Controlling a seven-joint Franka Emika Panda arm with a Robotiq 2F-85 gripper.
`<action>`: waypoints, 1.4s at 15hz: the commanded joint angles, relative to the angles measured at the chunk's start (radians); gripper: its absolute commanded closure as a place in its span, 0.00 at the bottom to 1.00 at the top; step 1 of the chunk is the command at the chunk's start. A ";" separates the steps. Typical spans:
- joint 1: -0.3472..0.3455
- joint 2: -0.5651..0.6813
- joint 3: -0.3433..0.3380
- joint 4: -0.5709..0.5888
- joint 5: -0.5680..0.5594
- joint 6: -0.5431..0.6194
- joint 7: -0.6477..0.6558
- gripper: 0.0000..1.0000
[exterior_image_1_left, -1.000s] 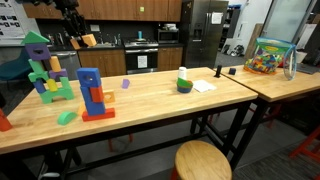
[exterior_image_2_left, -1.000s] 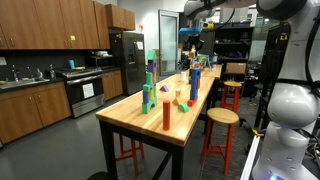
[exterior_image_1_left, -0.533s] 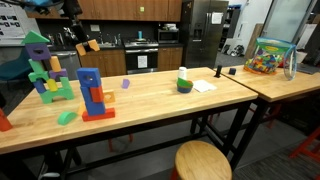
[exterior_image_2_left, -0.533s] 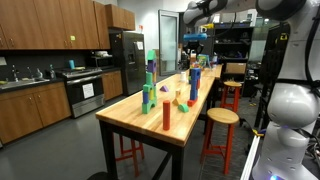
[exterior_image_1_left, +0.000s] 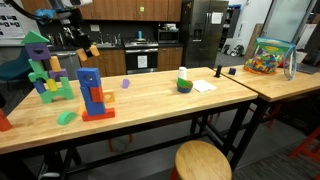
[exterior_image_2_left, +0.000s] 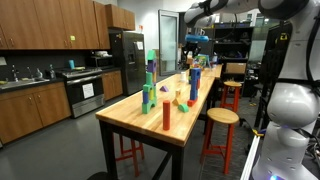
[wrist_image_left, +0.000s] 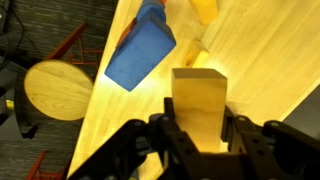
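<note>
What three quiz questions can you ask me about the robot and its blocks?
1. True or false: the gripper is empty.
2. The tall tower standing on the table is mostly which colour? A pink, B blue, C black.
3. Fill in the missing word: the round wooden seat on the floor beside the table is a ____.

Key:
1. False. The gripper is shut on a tan block and holds it above the table.
2. B.
3. stool
</note>
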 joint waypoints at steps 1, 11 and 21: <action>-0.001 -0.056 0.001 -0.042 0.035 0.039 -0.086 0.84; 0.020 -0.102 0.042 -0.115 -0.114 0.119 -0.185 0.84; 0.024 -0.071 0.051 -0.093 -0.124 0.098 -0.160 0.84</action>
